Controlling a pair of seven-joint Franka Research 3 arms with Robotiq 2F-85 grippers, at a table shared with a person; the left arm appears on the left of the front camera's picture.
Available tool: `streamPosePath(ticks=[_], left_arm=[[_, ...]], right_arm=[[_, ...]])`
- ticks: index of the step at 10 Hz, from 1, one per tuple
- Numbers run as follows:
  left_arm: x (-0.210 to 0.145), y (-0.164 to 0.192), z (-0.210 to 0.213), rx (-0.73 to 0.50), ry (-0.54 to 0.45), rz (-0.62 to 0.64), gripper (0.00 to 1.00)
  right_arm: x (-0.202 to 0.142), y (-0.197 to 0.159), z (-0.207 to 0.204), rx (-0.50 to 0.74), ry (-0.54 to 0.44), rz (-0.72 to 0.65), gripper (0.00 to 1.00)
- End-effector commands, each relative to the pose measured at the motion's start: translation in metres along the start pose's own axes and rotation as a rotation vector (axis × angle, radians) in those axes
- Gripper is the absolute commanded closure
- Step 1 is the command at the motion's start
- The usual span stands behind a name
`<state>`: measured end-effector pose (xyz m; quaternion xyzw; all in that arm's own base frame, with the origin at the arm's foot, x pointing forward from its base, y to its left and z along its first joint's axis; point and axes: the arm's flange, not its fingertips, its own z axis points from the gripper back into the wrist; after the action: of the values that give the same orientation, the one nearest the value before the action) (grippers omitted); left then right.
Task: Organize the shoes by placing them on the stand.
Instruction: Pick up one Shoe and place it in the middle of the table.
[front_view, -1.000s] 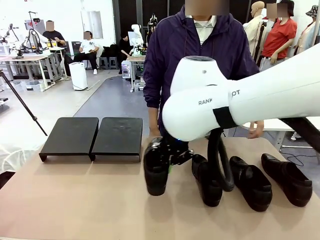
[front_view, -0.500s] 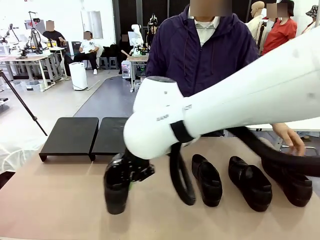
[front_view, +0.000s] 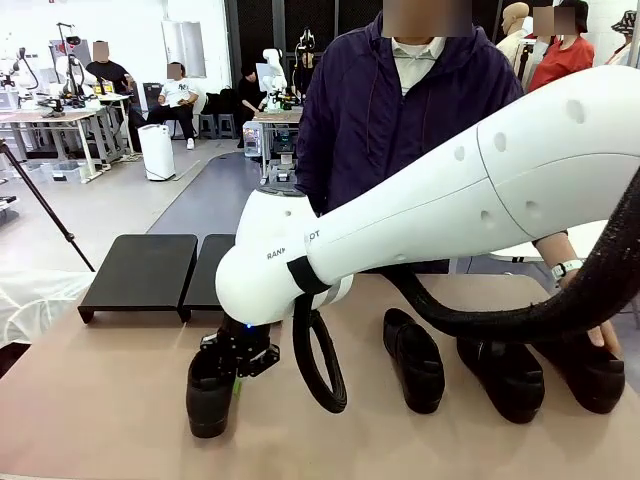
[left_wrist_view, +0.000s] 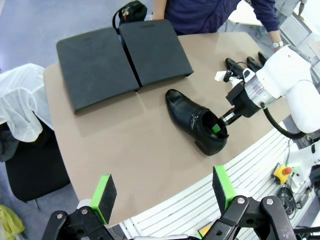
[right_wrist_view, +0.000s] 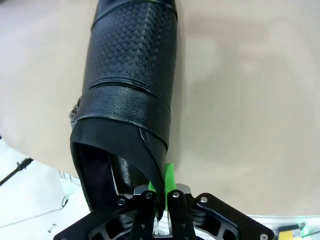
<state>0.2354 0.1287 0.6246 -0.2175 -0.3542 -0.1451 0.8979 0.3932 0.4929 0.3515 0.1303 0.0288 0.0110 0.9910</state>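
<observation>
One shoe sat pinched at its rim in my right gripper; my left gripper gaped wide. Lowering it to the table in front of the stand seemed wisest.

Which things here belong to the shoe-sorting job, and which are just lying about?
Job: glossy black leather loafer pinched by the shut right gripper; three matching loafers on the table; flat matte black stand; open left gripper.
Lying about: crumpled white cloth, black bag, black tripod, white floor unit.
</observation>
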Motion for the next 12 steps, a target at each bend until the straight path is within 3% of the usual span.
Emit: streamPosePath(ticks=[1, 4, 5, 6, 7, 12], left_arm=[[-0.001, 0.001, 0.001, -0.005, 0.003, -0.014, 0.00], [-0.001, 0.001, 0.001, -0.005, 0.003, -0.014, 0.00], [-0.001, 0.001, 0.001, -0.005, 0.003, -0.014, 0.00], [-0.001, 0.001, 0.001, -0.005, 0.003, -0.014, 0.00], [-0.001, 0.001, 0.001, -0.005, 0.003, -0.014, 0.00], [-0.001, 0.001, 0.001, -0.005, 0.003, -0.014, 0.00]], right_arm=[[-0.013, -0.001, 0.016, -0.086, -0.039, -0.106, 1.00], [-0.009, -0.007, 0.000, -0.114, 0.020, -0.115, 1.00], [-0.008, -0.007, 0.001, -0.105, 0.029, -0.105, 0.74], [-0.008, -0.008, 0.000, -0.103, 0.030, -0.105, 0.14], [-0.008, -0.010, 0.001, -0.096, 0.031, -0.108, 0.00], [-0.010, -0.016, 0.018, -0.065, -0.022, -0.104, 0.00]])
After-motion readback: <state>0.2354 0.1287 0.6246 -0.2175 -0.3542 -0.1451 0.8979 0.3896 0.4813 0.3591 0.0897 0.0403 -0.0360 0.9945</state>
